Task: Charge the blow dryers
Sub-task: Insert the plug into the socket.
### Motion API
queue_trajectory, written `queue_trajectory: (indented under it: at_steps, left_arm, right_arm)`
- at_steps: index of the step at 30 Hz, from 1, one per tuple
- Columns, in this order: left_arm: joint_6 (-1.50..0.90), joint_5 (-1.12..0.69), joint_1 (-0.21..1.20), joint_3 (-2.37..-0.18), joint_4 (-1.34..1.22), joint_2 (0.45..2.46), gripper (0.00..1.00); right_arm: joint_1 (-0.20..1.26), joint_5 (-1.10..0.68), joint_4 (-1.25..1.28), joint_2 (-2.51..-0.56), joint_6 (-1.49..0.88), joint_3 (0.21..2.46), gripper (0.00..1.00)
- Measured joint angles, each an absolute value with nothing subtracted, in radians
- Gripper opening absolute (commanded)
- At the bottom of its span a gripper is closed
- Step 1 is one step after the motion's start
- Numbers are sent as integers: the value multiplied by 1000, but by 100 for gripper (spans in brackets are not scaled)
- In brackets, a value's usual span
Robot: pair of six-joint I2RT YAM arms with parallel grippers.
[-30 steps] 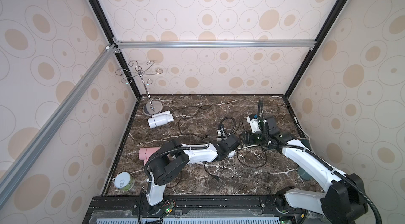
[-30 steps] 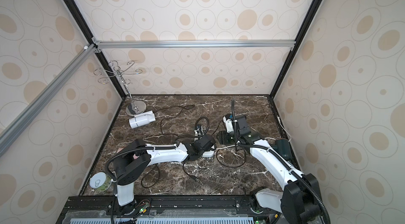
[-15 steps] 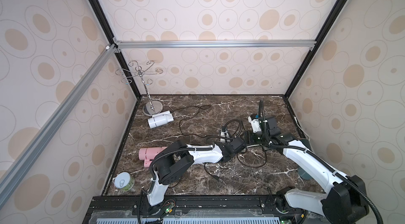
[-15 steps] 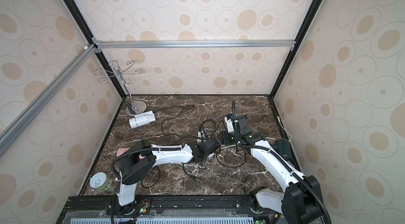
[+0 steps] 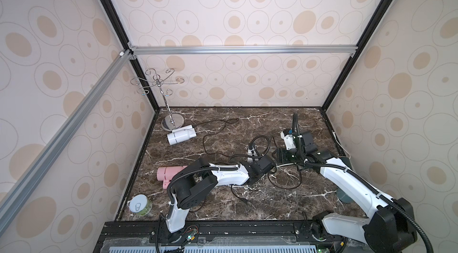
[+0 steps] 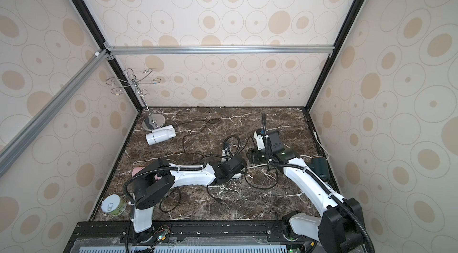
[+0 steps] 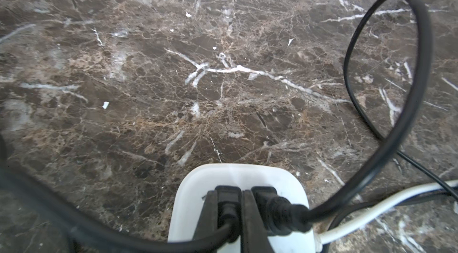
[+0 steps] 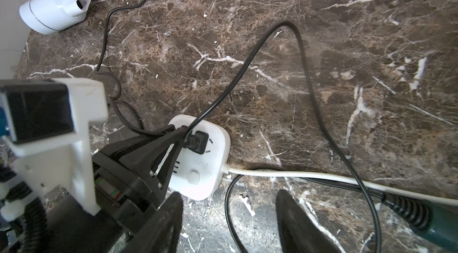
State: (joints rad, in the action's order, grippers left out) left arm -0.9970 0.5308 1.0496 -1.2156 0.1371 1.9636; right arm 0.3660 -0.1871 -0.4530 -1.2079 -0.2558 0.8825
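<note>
- Jaws of the left gripper [image 7: 229, 193] are clamping a black plug [image 7: 228, 197] onto the white power strip [image 7: 238, 177] mid-worktop, beside a second plug [image 7: 265, 196] already sitting in it. I cannot tell whether the held one is fully home.
- Pink dryer [image 5: 171, 173] is lying by the worktop's left edge, and the white dryer [image 5: 181, 137] is resting near the far-left corner beside a wire stand [image 5: 172, 123].
- Right gripper [image 8: 229, 194] is hovering on the strip's right-edge side, jaws standing apart and empty.
- Green dryer [image 6: 319, 166] is lying at the right edge.
- Nothing is bracing the strip, so a skewed push risks sliding or tipping it. Cord loops [image 7: 425, 66] are crowding both arms and could snag, dragging the seated plug out.
</note>
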Motion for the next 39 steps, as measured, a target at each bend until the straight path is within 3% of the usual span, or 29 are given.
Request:
queue_trajectory:
  at_steps: [11,20,22,24,27,39]
  left_arm:
    - [-887,439,910,-1255,158,1967,0]
    - [-848,414,891,-1261,150,1965,0]
    - [-848,400,887,-1261,152,1961,9]
    - [-848,382,882,-1261,154,1957,28]
    - [-847,337,876,-1259,181,1955,43]
    - [-808,226,868,-1174,202,1832,51]
  right_arm:
    - [366,-239,-448,-1207,-255,884,62]
    - [366,-262,-448,-1222,-253,904,62]
    - [366,-267,-449,-1227,-252,905,62]
    - [366,-273,-451,-1228,-252,913,62]
    - [366,-282,-451,-1228,-252,930,62]
    - [382,-325,-455,-1237,-262,966,60]
